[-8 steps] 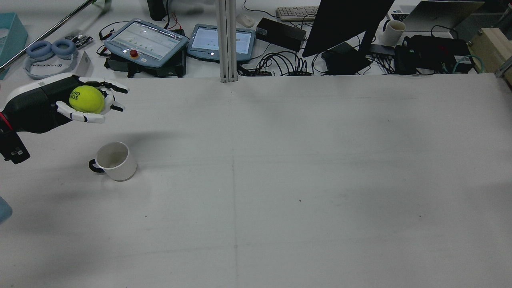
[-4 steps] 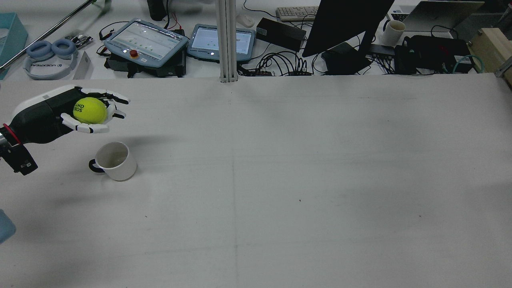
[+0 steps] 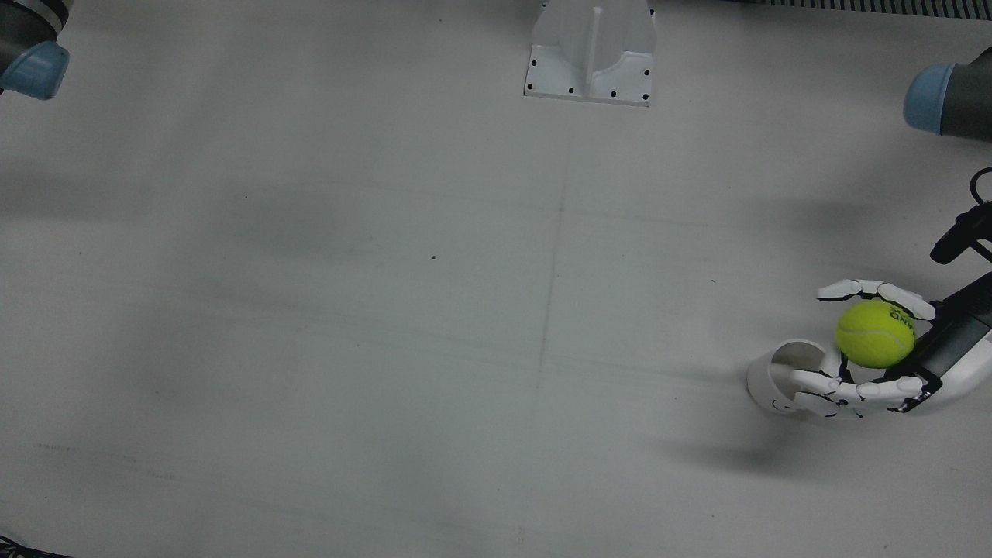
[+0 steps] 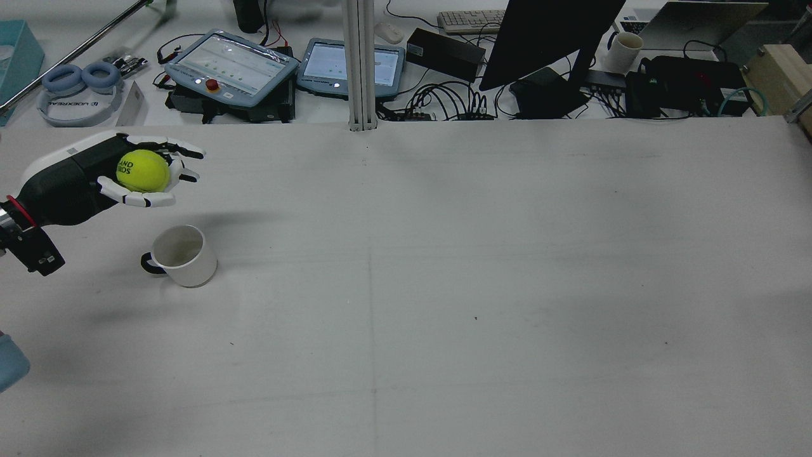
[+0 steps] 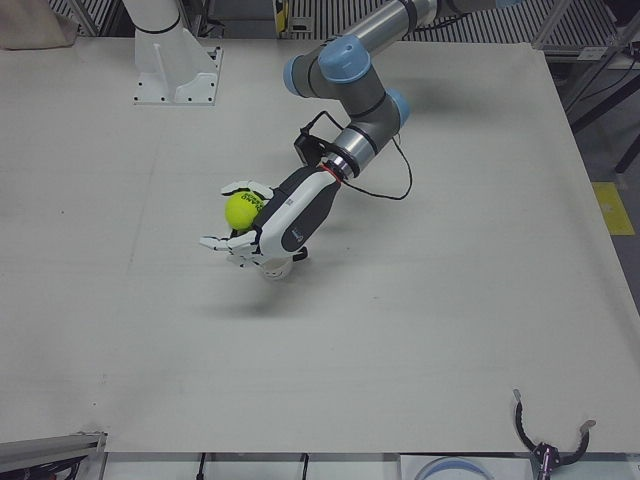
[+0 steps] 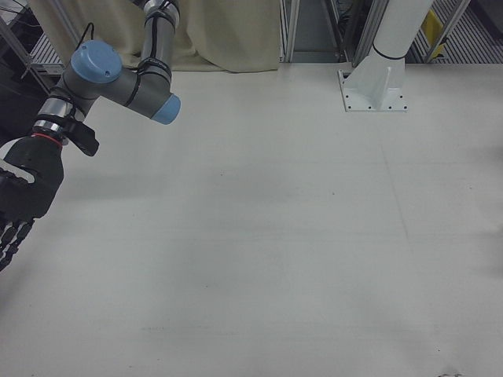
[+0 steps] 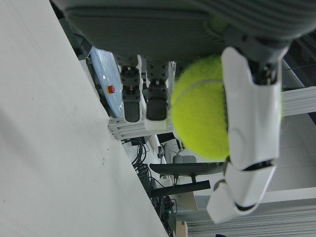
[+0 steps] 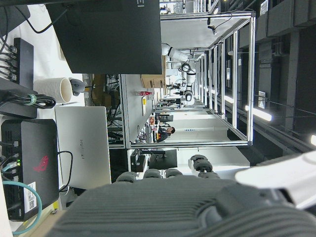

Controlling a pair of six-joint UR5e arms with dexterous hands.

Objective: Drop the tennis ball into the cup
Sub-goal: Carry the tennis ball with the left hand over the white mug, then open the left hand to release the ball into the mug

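Note:
My left hand is shut on a yellow-green tennis ball and holds it in the air, palm sideways. A white cup with a dark handle stands upright on the table, nearer the camera than the hand in the rear view. In the front view the ball is just right of the cup, with the hand overlapping the cup's rim. The left-front view shows the hand, the ball and the cup mostly hidden beneath. The left hand view shows fingers around the ball. My right hand hangs empty at the table's side.
A white mounting bracket stands at the table's robot side. Beyond the table's far edge lie teach pendants, a monitor, cables and headphones. A post stands at the far edge's middle.
My left hand with the ball has come lower and slightly right, closer to the cup in the rear view, then risen a touch. The cup has not moved.

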